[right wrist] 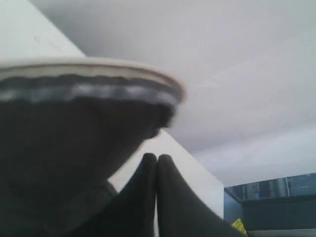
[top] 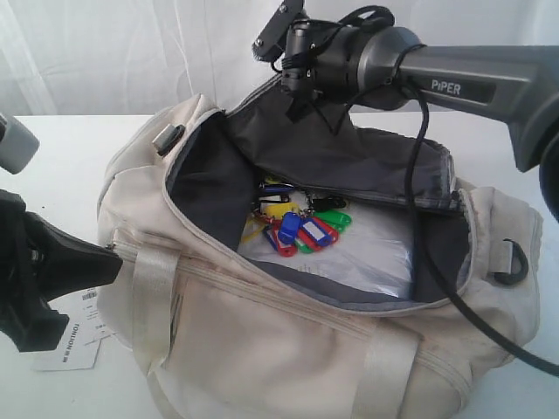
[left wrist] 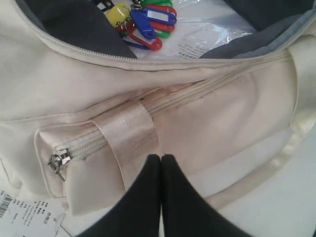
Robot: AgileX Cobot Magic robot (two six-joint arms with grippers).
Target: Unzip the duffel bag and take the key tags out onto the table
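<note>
Duffel bag (top: 262, 349) unzipped, key tags (top: 301, 229) inside on plastic wrap (top: 371, 262). L gripper (left wrist: 160, 158) fingers together at side strap (left wrist: 131, 133); R gripper (right wrist: 157, 158) fingers together by raised flap (right wrist: 74, 123).

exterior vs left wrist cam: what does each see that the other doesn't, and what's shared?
Exterior only: the right arm over the far edge of the duffel bag, and the black D-ring at its end. Left wrist only: the zipper pull of the closed side pocket. Both: the open bag, the key tags inside on clear plastic, and the paper label.
</note>
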